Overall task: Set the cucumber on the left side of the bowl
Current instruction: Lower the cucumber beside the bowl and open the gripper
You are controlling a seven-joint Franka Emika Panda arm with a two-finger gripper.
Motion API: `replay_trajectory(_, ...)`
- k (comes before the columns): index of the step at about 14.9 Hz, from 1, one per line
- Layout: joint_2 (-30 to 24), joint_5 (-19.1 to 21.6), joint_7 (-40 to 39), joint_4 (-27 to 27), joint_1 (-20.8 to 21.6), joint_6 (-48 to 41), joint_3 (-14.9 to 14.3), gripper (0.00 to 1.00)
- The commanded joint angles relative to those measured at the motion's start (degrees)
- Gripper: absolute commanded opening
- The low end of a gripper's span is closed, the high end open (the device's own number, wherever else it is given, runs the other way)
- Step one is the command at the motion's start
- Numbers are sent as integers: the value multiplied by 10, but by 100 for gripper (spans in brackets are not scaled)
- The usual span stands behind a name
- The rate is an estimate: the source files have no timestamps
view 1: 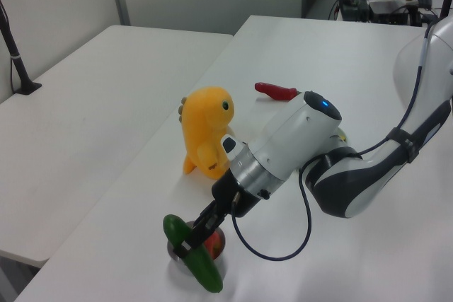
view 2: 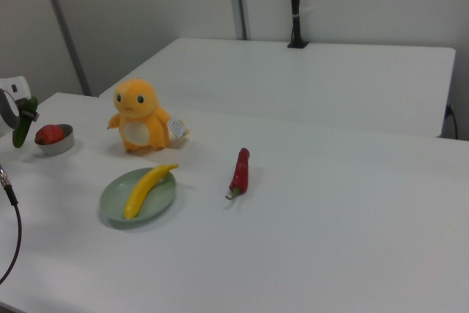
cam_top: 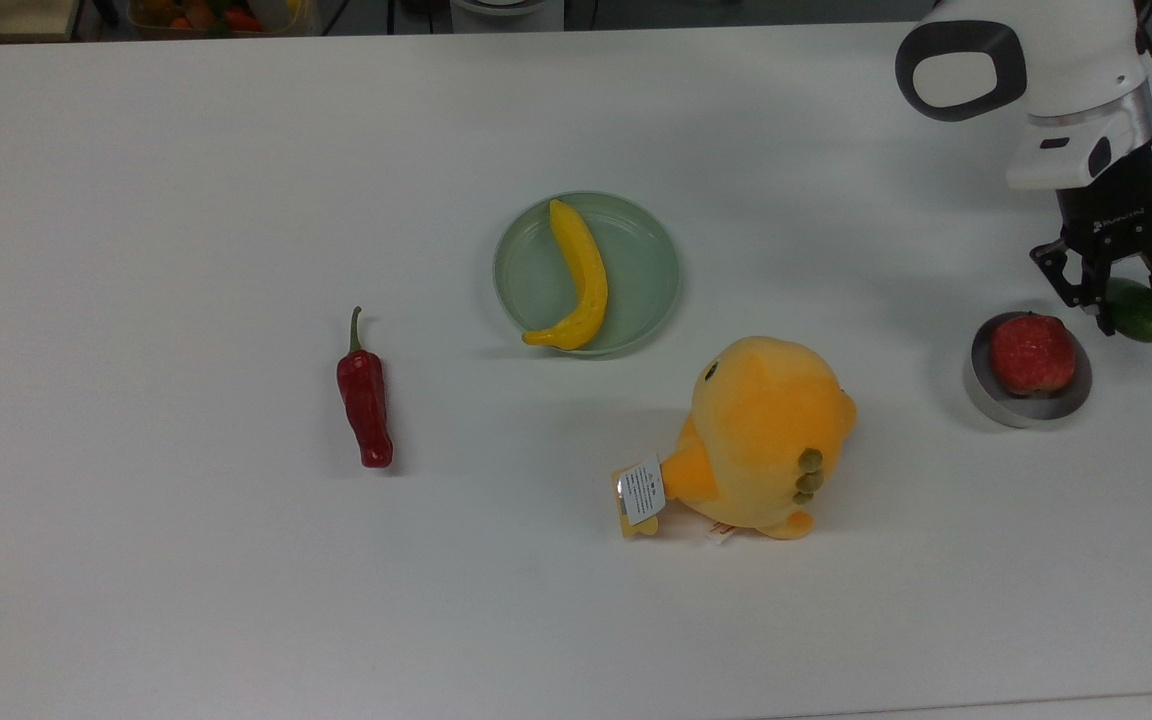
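gripper: gripper (cam_top: 1119, 290) closed around the cucumber (cam_top: 1142, 310), fingers clamped on its middle (also seen in the left view (view 1: 185, 245))
cucumber: dark green, held tilted in the air, just beside the bowl (cam_top: 986, 398) at the top view's upper right; in the left view (view 1: 191, 262) it hangs in front of the bowl, low over the table (cam_top: 186, 200)
bowl: small silver metal, holds a red fruit (cam_top: 1032, 353)
plate: pale green plate (cam_top: 646, 270), mid-table, a yellow banana (cam_top: 581, 277) lying across it
chili: red chili pepper (cam_top: 365, 400) flat on the table, well apart on the top view's left of the plate
toy: orange plush toy (cam_top: 761, 435) between plate and bowl, paper tag (cam_top: 642, 490) on it
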Motion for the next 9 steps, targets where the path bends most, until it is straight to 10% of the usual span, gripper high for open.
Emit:
replay_trajectory(1,13,-12,17,17,7,16,-11,77)
replay_trajectory(9,13,-12,16,17,6,17,-18,80)
